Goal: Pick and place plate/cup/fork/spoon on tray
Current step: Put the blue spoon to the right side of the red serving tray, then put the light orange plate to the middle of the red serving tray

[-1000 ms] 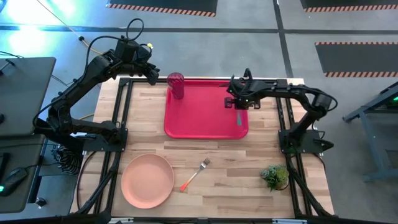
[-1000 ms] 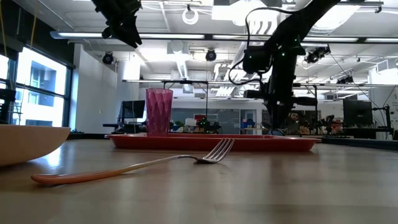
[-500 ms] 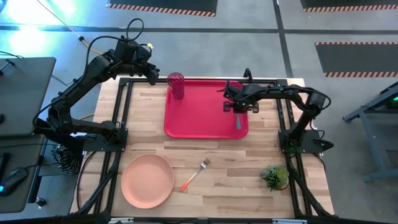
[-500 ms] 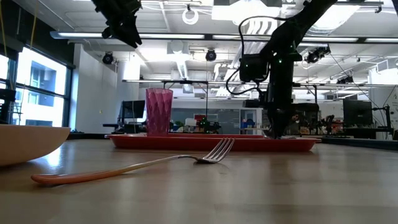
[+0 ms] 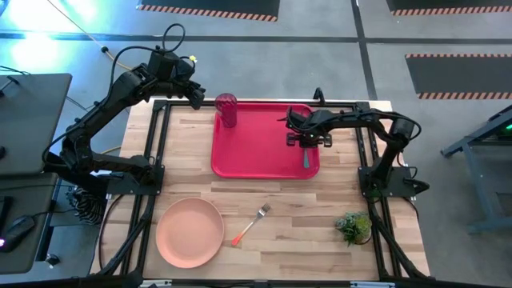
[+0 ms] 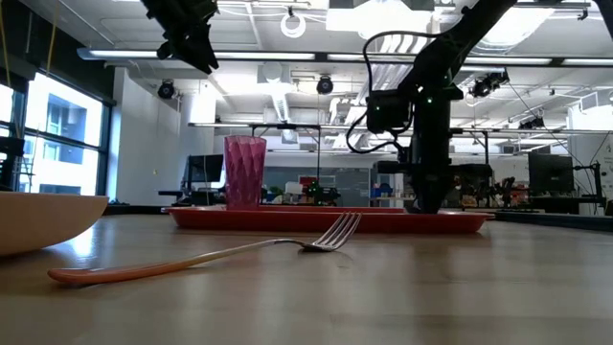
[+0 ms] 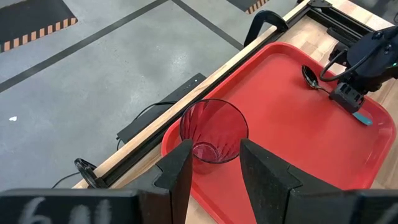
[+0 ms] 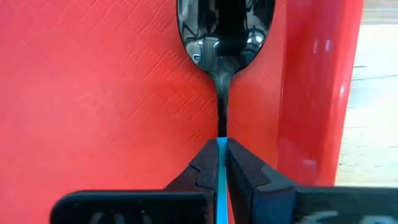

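Note:
The red tray [image 5: 256, 148] lies at the table's far middle. The magenta cup [image 5: 226, 110] stands upright in its far left corner. My right gripper [image 5: 306, 141] is low over the tray's right side, shut on the blue-handled spoon [image 8: 224, 28]. My left gripper [image 5: 198, 98] hangs open and empty, high up beyond the table's far left; the cup [image 7: 213, 130] shows past its fingers. The pink plate [image 5: 190, 232] and the orange-handled fork [image 5: 250, 224] lie on the wood near the front edge. My right gripper pinches the spoon's light-blue handle [image 8: 221, 149] between its two fingers, at the end of the blue part next to the metal neck. The fingers point down from above. The bowl points toward the table's far edge, and the rest of the handle [image 5: 306, 157] sticks out toward the near edge. The spoon lies level at the tray's floor; I cannot tell whether it touches.
A small potted plant [image 5: 353, 228] stands near the table's front right corner. The tray's raised right rim [image 8: 317, 93] runs close beside the spoon. Bare wood lies between the tray and the plate and fork.
My right gripper has gone down toward the tray's floor with the spoon, shifting a little toward the table's near edge. It stays shut on the handle. The cup, plate and fork have not moved.

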